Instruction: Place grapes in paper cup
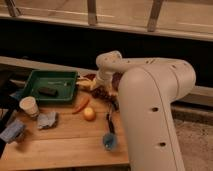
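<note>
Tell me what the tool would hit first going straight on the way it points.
Probably the grapes: the tool points down over that dark bunch, right of the green tray. Depth is unclear; it may be touching them.

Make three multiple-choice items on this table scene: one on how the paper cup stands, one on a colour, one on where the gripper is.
1. How does the small white paper cup stand?
A. Upright, mouth up
B. On its side
C. Upside down

2. What colour is the rectangular tray?
A. Red
B. Green
C. White

3. Where is the gripper?
A. Over the paper cup
B. Inside the tray
C. Low by the tray's right end, at the bunch of dark reddish-purple grapes

Key:
1 A: its wide rim faces up on the table.
2 B: its walls and floor are green.
3 C: the white arm bends down to the grapes, far from the cup.
</note>
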`<action>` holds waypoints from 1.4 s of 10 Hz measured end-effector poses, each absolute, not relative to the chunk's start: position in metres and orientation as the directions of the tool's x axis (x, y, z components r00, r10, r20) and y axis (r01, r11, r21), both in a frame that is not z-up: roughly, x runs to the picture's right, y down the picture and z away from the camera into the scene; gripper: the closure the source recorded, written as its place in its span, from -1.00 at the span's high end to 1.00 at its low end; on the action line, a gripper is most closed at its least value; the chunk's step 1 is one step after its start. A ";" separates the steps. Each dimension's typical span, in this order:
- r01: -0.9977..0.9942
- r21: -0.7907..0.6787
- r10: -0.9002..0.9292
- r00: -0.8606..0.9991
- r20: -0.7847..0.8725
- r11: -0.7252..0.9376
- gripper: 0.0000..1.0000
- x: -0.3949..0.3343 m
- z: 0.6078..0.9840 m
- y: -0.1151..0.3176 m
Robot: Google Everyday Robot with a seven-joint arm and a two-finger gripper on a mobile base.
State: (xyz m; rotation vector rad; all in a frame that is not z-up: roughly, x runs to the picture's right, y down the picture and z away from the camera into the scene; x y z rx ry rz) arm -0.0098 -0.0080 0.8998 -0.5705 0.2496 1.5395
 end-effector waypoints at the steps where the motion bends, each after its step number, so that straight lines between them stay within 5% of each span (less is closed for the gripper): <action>1: -0.981 -0.180 0.862 0.024 -0.507 -0.079 0.45 -0.009 0.903 -0.004; 10: -0.967 -0.143 0.799 -0.088 -0.594 -0.213 0.45 0.002 0.956 0.033; 12: -0.968 -0.149 0.791 -0.072 -0.608 -0.203 0.28 -0.003 0.960 0.040; 14: -0.969 -0.148 0.789 -0.069 -0.610 -0.200 -0.19 -0.003 0.959 0.041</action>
